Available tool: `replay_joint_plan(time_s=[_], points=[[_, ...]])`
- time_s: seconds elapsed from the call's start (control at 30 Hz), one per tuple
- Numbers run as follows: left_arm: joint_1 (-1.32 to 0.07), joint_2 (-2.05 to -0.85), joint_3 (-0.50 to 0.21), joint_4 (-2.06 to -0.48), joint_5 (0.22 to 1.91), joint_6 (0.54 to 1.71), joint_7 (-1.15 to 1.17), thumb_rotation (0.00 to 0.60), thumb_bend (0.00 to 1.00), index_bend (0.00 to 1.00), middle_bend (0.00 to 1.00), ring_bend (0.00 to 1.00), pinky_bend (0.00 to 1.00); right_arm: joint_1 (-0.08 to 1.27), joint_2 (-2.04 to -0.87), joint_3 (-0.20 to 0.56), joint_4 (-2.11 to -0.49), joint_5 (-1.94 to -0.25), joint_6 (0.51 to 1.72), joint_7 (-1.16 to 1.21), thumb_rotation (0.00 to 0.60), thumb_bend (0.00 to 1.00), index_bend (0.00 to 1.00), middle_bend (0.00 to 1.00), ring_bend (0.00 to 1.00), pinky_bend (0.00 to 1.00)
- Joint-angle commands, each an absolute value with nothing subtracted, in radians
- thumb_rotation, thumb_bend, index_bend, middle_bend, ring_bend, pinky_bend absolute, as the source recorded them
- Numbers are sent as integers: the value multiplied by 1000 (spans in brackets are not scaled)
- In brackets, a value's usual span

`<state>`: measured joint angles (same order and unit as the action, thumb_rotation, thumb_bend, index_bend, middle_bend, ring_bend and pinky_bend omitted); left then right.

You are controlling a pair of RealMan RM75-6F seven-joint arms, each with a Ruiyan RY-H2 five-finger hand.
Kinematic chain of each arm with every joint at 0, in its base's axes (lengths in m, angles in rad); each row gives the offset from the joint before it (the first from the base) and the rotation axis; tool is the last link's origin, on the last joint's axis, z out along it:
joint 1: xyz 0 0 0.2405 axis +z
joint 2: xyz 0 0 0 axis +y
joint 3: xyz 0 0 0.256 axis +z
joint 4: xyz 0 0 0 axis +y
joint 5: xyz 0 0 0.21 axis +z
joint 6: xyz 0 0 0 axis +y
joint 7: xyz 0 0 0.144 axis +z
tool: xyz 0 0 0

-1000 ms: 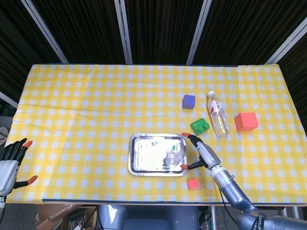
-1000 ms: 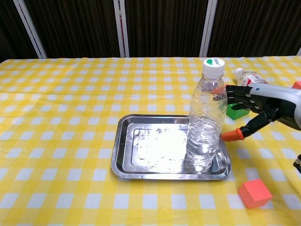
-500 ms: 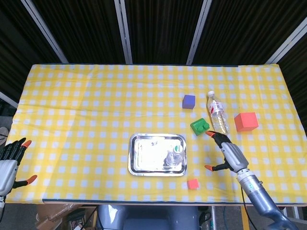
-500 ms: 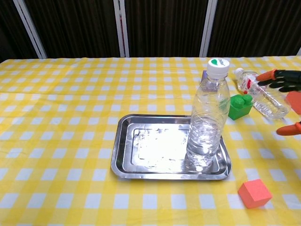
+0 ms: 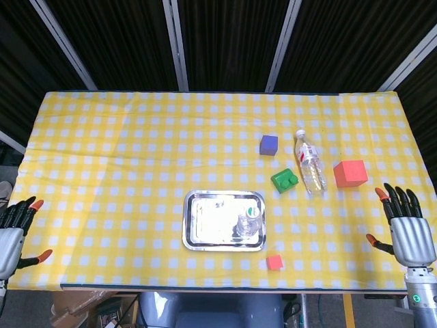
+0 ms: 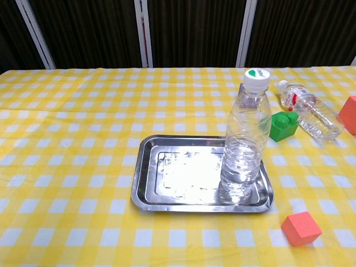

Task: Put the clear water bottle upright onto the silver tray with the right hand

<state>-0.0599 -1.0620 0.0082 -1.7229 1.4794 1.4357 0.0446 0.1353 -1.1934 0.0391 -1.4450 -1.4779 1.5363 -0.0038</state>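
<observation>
A clear water bottle [image 6: 243, 143] with a white and green cap stands upright in the right part of the silver tray [image 6: 161, 192]; in the head view the bottle [image 5: 248, 219] shows from above on the tray [image 5: 202, 229]. My right hand [image 5: 411, 231] hovers at the table's right front corner, far from the tray, fingers spread and holding nothing. At the left front edge my left hand [image 5: 12, 231] is also spread and empty. Neither hand shows in the chest view.
A second clear bottle [image 5: 309, 162] lies on its side right of the tray, next to a green brick [image 5: 284, 180]. A blue cube [image 5: 269, 144], a large red cube [image 5: 350, 173] and a small red cube [image 5: 274, 262] sit around them on the yellow checked cloth.
My right hand has let go of the upright bottle and drawn back to the right, from beside the tray to the table's right front corner. The bottle stays standing on the tray.
</observation>
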Motion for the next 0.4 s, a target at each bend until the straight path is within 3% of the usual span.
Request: replay_joint_plan(time_s=[0.03, 0.4], points=[[-59, -1056, 3, -1719, 1473, 1437, 24, 600, 141, 9, 0, 0, 0, 112, -1192, 39, -1432, -1474, 1547, -19, 600, 155, 101, 56, 0, 0], [-65, -1052, -1, -1701, 1462, 1422, 5, 600, 141, 9, 0, 0, 0, 95, -1166, 50, -1508, -1463, 1549, -109, 600, 154, 101, 43, 0, 0]])
